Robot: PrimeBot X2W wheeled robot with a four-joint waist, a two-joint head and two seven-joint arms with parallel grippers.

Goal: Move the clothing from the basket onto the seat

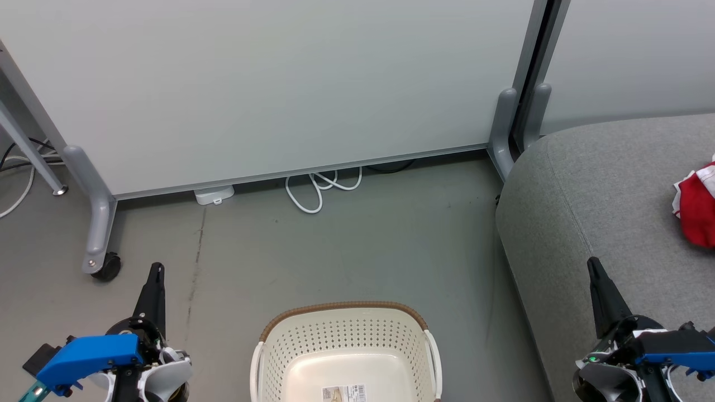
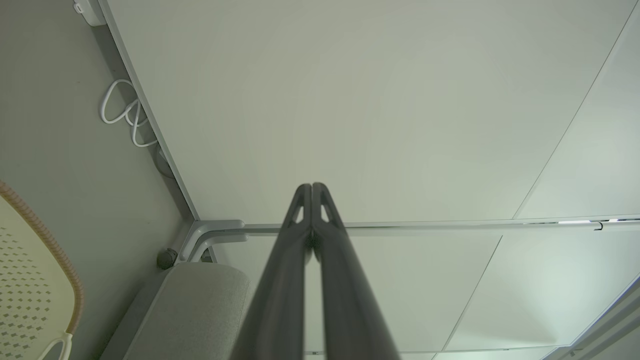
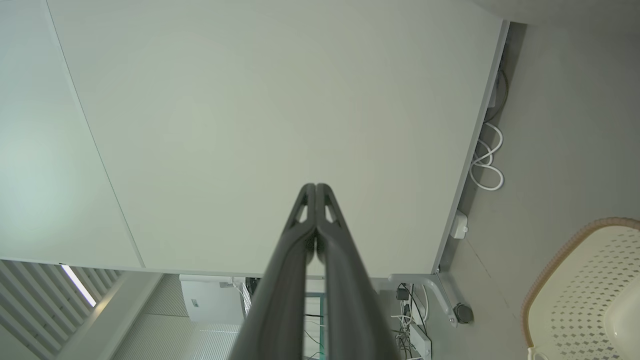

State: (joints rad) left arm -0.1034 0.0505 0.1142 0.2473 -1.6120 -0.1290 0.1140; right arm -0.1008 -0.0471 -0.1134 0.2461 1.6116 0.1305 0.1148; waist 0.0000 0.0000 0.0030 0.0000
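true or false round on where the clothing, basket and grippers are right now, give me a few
1. The clothing lies on the seat. True.
2. The basket stands on the seat. False: it stands on the floor beside the seat.
3. The left gripper and the right gripper are shut and hold nothing. True.
4. Red clothing lies in the basket's visible part. False: a label shows there, no clothing.
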